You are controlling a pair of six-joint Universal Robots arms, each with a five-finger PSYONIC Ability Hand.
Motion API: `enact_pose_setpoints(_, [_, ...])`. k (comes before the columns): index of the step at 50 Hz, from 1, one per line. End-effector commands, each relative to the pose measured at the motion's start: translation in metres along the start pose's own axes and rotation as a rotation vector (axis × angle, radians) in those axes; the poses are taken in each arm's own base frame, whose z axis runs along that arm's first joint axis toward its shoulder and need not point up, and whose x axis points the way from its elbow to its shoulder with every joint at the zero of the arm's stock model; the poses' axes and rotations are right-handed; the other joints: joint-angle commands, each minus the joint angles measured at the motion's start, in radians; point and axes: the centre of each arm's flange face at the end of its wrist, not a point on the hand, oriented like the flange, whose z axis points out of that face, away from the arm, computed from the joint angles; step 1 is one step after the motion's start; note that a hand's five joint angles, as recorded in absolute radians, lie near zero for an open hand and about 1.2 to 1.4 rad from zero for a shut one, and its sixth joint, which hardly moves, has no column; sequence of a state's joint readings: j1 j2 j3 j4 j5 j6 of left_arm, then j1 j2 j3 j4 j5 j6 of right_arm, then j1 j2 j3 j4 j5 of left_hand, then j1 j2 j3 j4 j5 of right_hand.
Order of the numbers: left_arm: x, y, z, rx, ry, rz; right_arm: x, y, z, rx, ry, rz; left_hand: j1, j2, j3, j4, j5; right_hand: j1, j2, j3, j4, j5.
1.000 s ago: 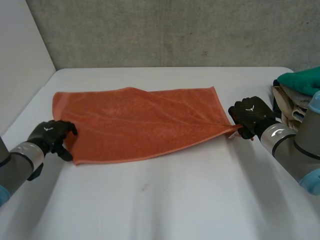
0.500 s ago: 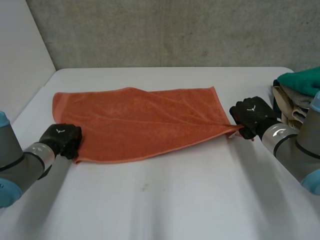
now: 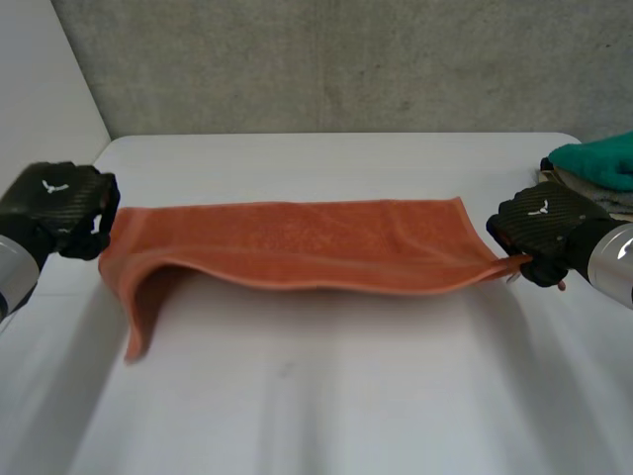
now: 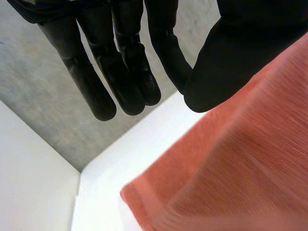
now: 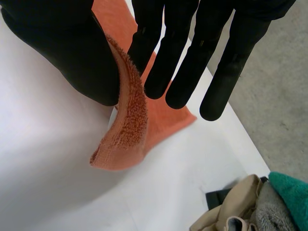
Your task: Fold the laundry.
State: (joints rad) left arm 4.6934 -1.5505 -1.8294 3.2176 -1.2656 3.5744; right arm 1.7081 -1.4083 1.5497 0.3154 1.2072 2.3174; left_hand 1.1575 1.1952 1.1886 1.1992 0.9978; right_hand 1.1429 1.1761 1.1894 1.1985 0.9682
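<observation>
The orange towel (image 3: 297,247) is lying partly on the middle of the white table (image 3: 326,396), its front part lifted by the right hand and sagging a little along its lower edge. The left hand (image 3: 59,210) is closed and empty beside the towel's left end, up above the table's left side, with the back of the hand turned toward the camera. Below that hand a loose corner of the towel is drooping toward the table; I can't tell whether it is touching. Seen from the left wrist, that hand (image 4: 120,62) is holding its fingers (image 4: 96,91) long and nearly straight, while the thumb is meeting the fingertips, with the towel (image 4: 231,168) beyond it.

The right hand (image 3: 542,230) is pulling at the towel's other end, near the table's right edge, with its grey forearm coming in from the side. From the right wrist, the right hand (image 5: 62,43) is pinching the towel's (image 5: 127,125) thick hem between the thumb and straight fingers (image 5: 183,57), and a short tail of cloth is curling down past the thumb.

Beyond the right hand a pile of laundry is lying at the table's edge, a teal cloth (image 3: 603,163) sitting on top of a beige cloth (image 5: 231,211).
</observation>
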Motion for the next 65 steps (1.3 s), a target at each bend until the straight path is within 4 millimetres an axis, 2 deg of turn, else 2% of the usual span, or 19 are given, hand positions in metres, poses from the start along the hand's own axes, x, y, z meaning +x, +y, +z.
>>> enact_pose_setpoints(1, [0.014,0.049,0.049,-0.125,0.006,0.103,-0.016,-0.005,0.016,0.068,-0.022,0.093,0.239,0.201,0.208,0.197,0.224,0.253,0.22,0.207,0.198,0.254])
enact_pose_setpoints(6, [0.023,0.073,0.069,-0.187,-0.006,0.129,-0.023,0.01,0.047,0.063,0.011,0.161,0.239,0.201,0.208,0.197,0.224,0.253,0.22,0.207,0.198,0.254])
enact_pose_setpoints(10, [0.028,0.068,0.07,-0.148,0.009,0.095,-0.029,0.019,0.06,0.034,0.035,0.174,0.239,0.201,0.208,0.197,0.224,0.253,0.22,0.207,0.198,0.254])
enact_pose_setpoints(12, [0.03,0.067,0.063,-0.15,0.009,0.052,-0.031,0.022,0.065,0.023,0.062,0.169,0.172,0.135,0.141,0.131,0.157,0.253,0.22,0.207,0.198,0.254])
enact_pose_setpoints(13, [0.03,0.064,0.055,-0.15,0.0,0.024,-0.03,0.024,0.068,0.025,0.083,0.168,-0.163,-0.2,-0.194,-0.204,-0.178,0.253,0.22,0.207,0.198,0.254])
enact_pose_setpoints(14, [0.03,0.062,0.05,-0.148,-0.007,0.018,-0.029,0.024,0.069,0.026,0.094,0.167,-0.346,-0.384,-0.377,-0.388,-0.361,0.253,0.22,0.207,0.198,0.254])
enact_pose_setpoints(17, [0.03,0.054,0.029,-0.144,-0.038,-0.006,-0.025,0.025,0.073,0.043,0.135,0.162,-0.664,-0.702,-0.695,-0.706,-0.679,0.253,0.22,0.207,0.198,0.254])
enact_pose_setpoints(20, [0.033,0.049,0.007,-0.15,-0.049,-0.004,-0.024,0.025,0.076,0.059,0.152,0.157,-0.797,-0.834,-0.828,-0.838,-0.812,0.253,0.22,0.207,0.198,0.254])
enact_pose_setpoints(25, [0.042,0.058,-0.021,-0.207,-0.024,-0.011,-0.027,0.027,0.079,0.049,0.139,0.157,-0.832,-0.87,-0.863,-0.874,-0.847,0.253,0.22,0.207,0.198,0.254])
enact_pose_setpoints(30, [0.051,0.067,-0.032,-0.248,0.015,-0.028,-0.029,0.027,0.08,0.049,0.135,0.157,-0.812,-0.85,-0.843,-0.854,-0.827,0.253,0.22,0.207,0.198,0.254])
enact_pose_setpoints(38, [0.057,0.091,-0.006,-0.296,0.065,-0.046,-0.029,0.027,0.077,0.042,0.131,0.159,-0.572,-0.609,-0.603,-0.613,-0.586,0.253,0.22,0.207,0.198,0.254])
enact_pose_setpoints(48, [0.052,0.11,0.006,-0.359,0.037,0.0,-0.019,0.032,0.076,0.031,0.151,0.168,-0.422,-0.459,-0.453,-0.463,-0.437,0.253,0.22,0.207,0.198,0.254])
enact_pose_setpoints(52, [0.041,0.11,0.011,-0.323,-0.015,0.061,-0.021,0.033,0.075,0.021,0.14,0.17,0.055,0.018,0.024,0.014,0.041,0.253,0.22,0.207,0.198,0.254])
enact_pose_setpoints(53, [0.036,0.107,0.011,-0.304,-0.043,0.083,-0.022,0.032,0.073,0.013,0.129,0.171,0.237,0.199,0.206,0.195,0.222,0.253,0.22,0.207,0.198,0.254])
enact_pose_setpoints(56, [0.03,0.097,0.009,-0.259,-0.081,0.111,-0.023,0.028,0.065,0.002,0.111,0.16,0.239,0.201,0.208,0.197,0.224,0.253,0.22,0.207,0.198,0.254])
enact_pose_setpoints(60, [0.015,0.062,0.0,-0.139,-0.153,0.143,-0.009,0.01,0.042,0.007,0.119,0.095,0.239,0.201,0.208,0.197,0.224,0.253,0.22,0.207,0.198,0.254])
enact_pose_setpoints(61, [0.009,0.044,-0.004,-0.077,-0.182,0.151,0.0,0.003,0.03,0.004,0.136,0.05,0.239,0.201,0.208,0.197,0.224,0.253,0.22,0.207,0.198,0.254])
enact_pose_setpoints(64, [-0.002,0.017,-0.01,0.018,-0.219,0.163,0.016,-0.011,0.009,0.008,0.175,-0.015,0.239,0.201,0.208,0.197,0.224,0.253,0.22,0.207,0.198,0.254])
enact_pose_setpoints(65, [-0.006,0.002,-0.015,0.062,-0.224,0.177,0.027,-0.022,-0.006,0.019,0.211,-0.056,0.239,0.201,0.208,0.197,0.224,0.253,0.22,0.207,0.198,0.254])
